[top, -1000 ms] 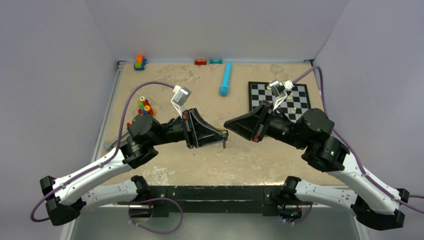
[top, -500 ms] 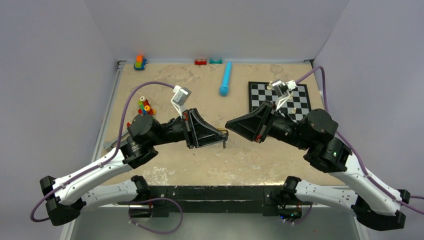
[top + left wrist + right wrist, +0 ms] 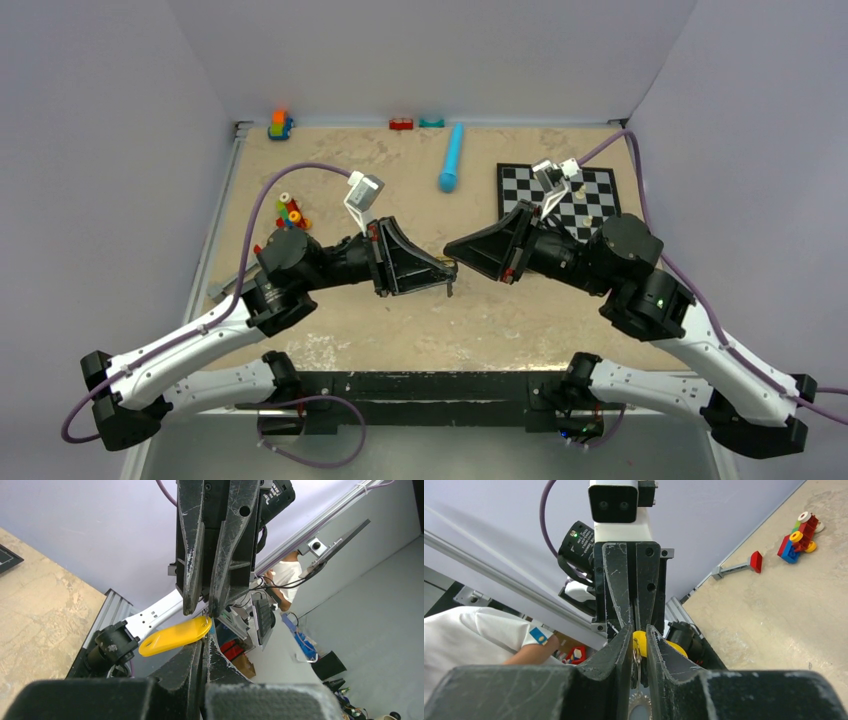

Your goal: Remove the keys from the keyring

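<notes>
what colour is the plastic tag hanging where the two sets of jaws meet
Yellow. The key tag shows best in the left wrist view.

Keyring (image 3: pixel 637 664) with yellow tag (image 3: pixel 175 636), midair

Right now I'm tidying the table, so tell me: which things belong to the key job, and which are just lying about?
Job: yellow plastic key tag, thin metal keyring, left gripper, right gripper.
Lying about: blue plastic tube, black-and-white chessboard, coloured toy bricks.
</notes>
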Robot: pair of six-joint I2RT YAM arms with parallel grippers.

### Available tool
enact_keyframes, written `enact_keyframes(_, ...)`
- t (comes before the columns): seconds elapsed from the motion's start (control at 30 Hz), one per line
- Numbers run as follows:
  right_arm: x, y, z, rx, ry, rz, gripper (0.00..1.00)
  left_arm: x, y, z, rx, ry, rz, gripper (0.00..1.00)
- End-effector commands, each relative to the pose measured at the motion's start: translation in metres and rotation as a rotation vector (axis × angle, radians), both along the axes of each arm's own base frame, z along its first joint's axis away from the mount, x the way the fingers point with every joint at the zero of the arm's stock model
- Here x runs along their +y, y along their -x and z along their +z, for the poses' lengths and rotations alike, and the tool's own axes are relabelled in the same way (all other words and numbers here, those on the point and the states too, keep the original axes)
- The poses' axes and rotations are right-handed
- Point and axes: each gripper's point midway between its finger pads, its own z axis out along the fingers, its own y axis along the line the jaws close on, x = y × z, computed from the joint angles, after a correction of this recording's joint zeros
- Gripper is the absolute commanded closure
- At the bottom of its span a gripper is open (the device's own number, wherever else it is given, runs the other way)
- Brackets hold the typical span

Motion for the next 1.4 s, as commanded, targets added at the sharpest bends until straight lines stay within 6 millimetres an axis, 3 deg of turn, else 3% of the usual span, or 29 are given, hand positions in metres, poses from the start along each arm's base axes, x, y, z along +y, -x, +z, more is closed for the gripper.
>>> enact_keyframes(0.0, -0.0028, 0.0061, 0.0161, -0.023, -0.040, 0.023, 0.80, 0.0048, 0.0017, 0.0198, -0.036, 0.051, 0.006, 1.00)
enact_keyframes(0.7, -0.0010, 0.0072, 0.0095, -0.013, -0.031, 0.035, 0.83, 0.0039, 0.0002, 0.0218, -0.035, 0.054, 0.011, 1.00)
enact_keyframes(1.03, 0.0006, 0.0069, 0.0067, -0.006, -0.023, 0.039, 0.90, 0.0035, -0.0011, 0.0217, -0.035, 0.054, 0.016, 1.00)
enact_keyframes(1.17, -0.0001, 0.0073, 0.0072, -0.007, -0.024, 0.038, 1.00, 0.0035, -0.0012, 0.0208, -0.035, 0.050, 0.016, 1.00)
enact_keyframes(1.37, -0.0042, 0.0063, 0.0096, -0.008, -0.018, 0.020, 1.00, 0.0034, -0.0020, 0.0161, -0.032, 0.032, 0.021, 1.00)
